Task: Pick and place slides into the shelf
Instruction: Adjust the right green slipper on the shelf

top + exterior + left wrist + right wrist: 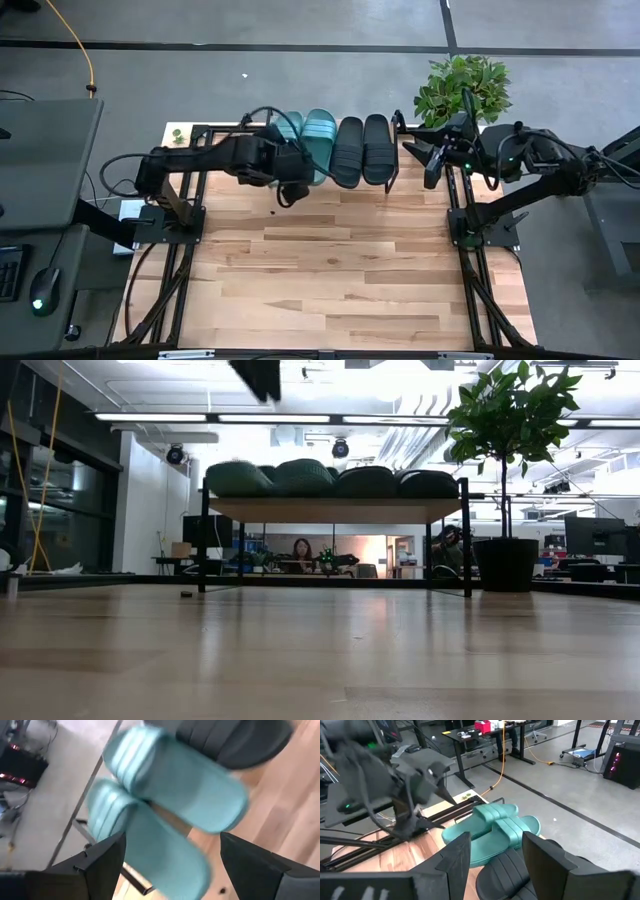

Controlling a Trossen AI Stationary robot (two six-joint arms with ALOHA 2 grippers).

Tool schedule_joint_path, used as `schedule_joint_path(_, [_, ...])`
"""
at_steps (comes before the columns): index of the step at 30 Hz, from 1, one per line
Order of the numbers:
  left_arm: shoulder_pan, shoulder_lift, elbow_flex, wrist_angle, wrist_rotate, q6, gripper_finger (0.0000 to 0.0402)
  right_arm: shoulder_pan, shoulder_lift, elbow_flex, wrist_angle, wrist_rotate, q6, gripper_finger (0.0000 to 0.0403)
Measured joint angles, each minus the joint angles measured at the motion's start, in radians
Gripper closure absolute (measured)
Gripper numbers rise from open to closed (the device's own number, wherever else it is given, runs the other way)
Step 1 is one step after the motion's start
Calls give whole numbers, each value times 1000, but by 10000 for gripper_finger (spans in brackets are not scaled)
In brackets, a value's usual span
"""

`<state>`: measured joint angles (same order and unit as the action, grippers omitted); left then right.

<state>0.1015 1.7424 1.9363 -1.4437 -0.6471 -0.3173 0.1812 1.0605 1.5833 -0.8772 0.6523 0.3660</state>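
four slides [340, 148] lie side by side on shelf [335, 510], lengthwise front-to-back.

Bright, even ceiling-strip light — left wrist view smeared by blur.

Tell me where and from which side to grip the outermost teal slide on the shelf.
Likely best: the teal slide by its near end, which overhangs the shelf toward the open table. Its far end points off the table, and the other teal slide lies tight against it, blocking a side pinch. The open left gripper hovers there.
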Motion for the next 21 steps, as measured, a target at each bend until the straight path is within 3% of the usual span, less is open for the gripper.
schedule_joint_path(4, [-9,0,105,-23,-14,14,102,0,1,0,7,-10,2,233])
schedule_joint_path(10, [-10,-1,247,-125,-126,17,127,0,2,0,1,-43,42,233])
schedule_joint_path(21, [-10,-54,417,-118,-67,8,175,-11,46,-1,-18,-57,82,233])
